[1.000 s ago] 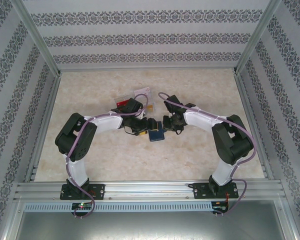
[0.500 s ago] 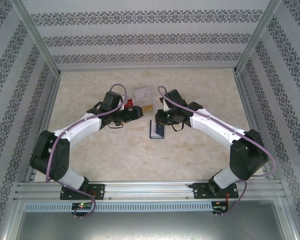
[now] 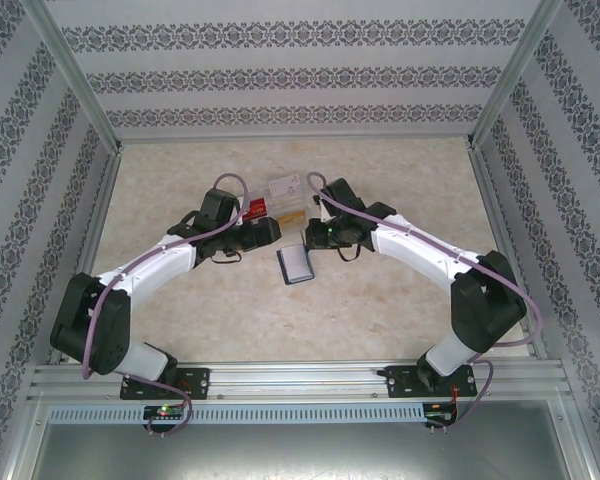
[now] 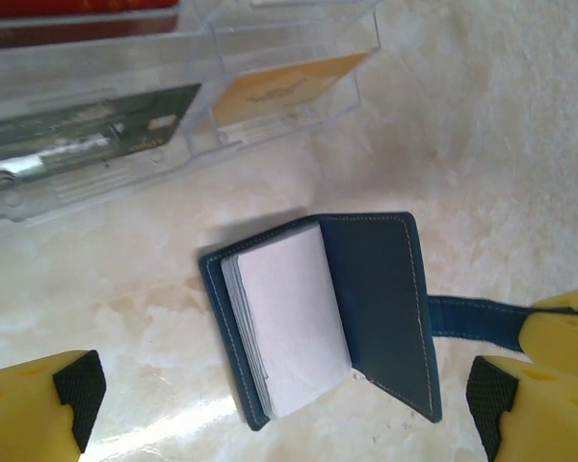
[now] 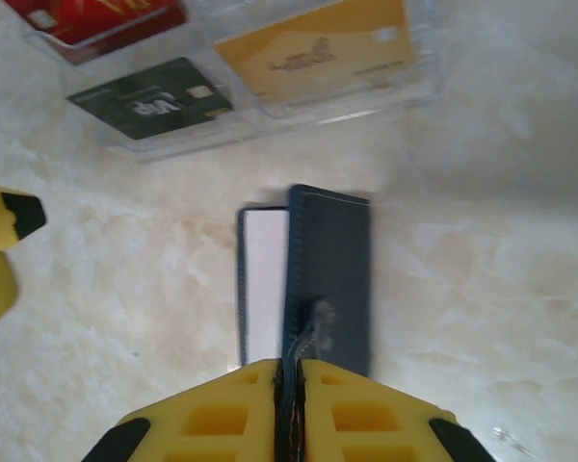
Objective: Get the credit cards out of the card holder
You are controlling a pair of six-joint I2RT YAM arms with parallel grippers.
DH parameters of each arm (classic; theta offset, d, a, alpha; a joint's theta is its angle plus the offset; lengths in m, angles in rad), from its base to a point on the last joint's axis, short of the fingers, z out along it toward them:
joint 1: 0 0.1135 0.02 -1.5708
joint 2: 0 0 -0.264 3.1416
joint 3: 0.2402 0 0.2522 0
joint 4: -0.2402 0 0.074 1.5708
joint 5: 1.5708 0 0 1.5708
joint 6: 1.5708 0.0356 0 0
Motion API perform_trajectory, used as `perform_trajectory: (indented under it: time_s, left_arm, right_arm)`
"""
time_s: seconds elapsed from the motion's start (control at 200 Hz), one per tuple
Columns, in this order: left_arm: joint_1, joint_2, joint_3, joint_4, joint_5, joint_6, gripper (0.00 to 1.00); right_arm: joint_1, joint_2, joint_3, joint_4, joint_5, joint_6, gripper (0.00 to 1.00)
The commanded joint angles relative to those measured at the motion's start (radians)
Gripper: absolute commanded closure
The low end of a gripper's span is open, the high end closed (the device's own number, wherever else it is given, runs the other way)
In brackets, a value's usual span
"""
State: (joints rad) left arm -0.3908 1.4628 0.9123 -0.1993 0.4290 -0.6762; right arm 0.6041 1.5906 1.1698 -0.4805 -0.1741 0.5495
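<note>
The right pincer [image 5: 291, 377] is clenched on the tab [image 5: 309, 322] of the holder [image 4: 376, 298]. The left pincer [image 4: 284, 395] hangs released astride it. The holder lies open on the surface [image 4: 482, 125], with the cards [image 5: 313, 48] in a tray [image 5: 270, 123] at 12 o'clock. It looks light and floppy, with slick sleeves [image 4: 294, 318], so pinch the stiffer cover.

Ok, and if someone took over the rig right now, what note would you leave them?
Left gripper: open, empty, above the open holder.
Right gripper: shut on the holder's tab.
Cards: red card, black card and gold card lie in the clear tray beyond the holder; a pale card seems to lie there too.
Done: at least three cards out.
Left: check the sleeves; the visible page looks empty.
</note>
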Motion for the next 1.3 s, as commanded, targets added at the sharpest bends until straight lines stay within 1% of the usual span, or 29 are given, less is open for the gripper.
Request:
perform_trajectory:
  time_s: [0.0,0.085,0.16,0.225,0.275,0.31,0.375,0.5,0.624,0.729,0.819,0.944,1.014,1.109,1.194,1.294]
  left_arm:
    - [-0.011,0.036,0.016,0.044,0.099,-0.007,0.07]
    - [-0.039,0.066,0.045,0.052,0.117,-0.004,0.16]
    - [-0.066,0.108,0.094,0.043,0.133,0.001,0.26]
    - [-0.090,0.146,0.132,0.042,0.133,0.004,0.36]
    - [-0.108,0.174,0.153,0.057,0.124,0.007,0.47]
    - [-0.121,0.193,0.167,0.073,0.117,0.005,0.52]
    - [-0.144,0.236,0.209,0.077,0.097,0.009,0.57]
    - [-0.184,0.337,0.306,0.029,0.067,0.038,0.68]
    - [-0.221,0.425,0.371,0.020,0.048,0.048,0.75]
    - [-0.245,0.494,0.423,0.013,0.044,0.053,0.80]
    - [-0.261,0.546,0.459,-0.004,0.048,0.059,0.83]
    - [-0.275,0.590,0.487,-0.028,0.047,0.075,0.89]
    - [-0.278,0.598,0.490,-0.040,0.035,0.088,0.91]
    - [-0.281,0.609,0.487,-0.052,0.023,0.106,0.94]
    - [-0.281,0.619,0.475,-0.049,0.019,0.110,0.96]
    - [-0.282,0.629,0.458,-0.043,0.011,0.111,0.98]
  right_arm:
    - [-0.063,-0.048,-0.074,-0.004,0.018,-0.007,0.86]
    - [-0.111,-0.045,-0.119,0.022,-0.006,-0.015,0.85]
    - [-0.147,-0.034,-0.148,0.039,-0.022,-0.021,0.85]
    - [-0.174,-0.020,-0.159,0.050,-0.040,-0.031,0.85]
    - [-0.190,-0.011,-0.165,0.058,-0.049,-0.042,0.85]
    - [-0.201,-0.001,-0.167,0.063,-0.055,-0.049,0.85]
    - [-0.220,0.016,-0.166,0.067,-0.065,-0.062,0.85]
    - [-0.243,0.043,-0.160,0.072,-0.076,-0.076,0.85]
    - [-0.267,0.049,-0.164,0.078,-0.089,-0.080,0.84]
    - [-0.277,0.048,-0.164,0.085,-0.112,-0.073,0.81]
    - [-0.278,0.027,-0.169,0.087,-0.122,-0.069,0.76]
    - [-0.279,-0.049,-0.198,0.092,-0.106,-0.034,0.66]
    - [-0.273,-0.096,-0.219,0.095,-0.104,-0.018,0.63]
    - [-0.253,-0.146,-0.244,0.094,-0.100,0.003,0.64]
    - [-0.221,-0.156,-0.267,0.105,-0.099,0.028,0.69]
    - [-0.185,-0.131,-0.289,0.143,-0.101,0.066,0.77]
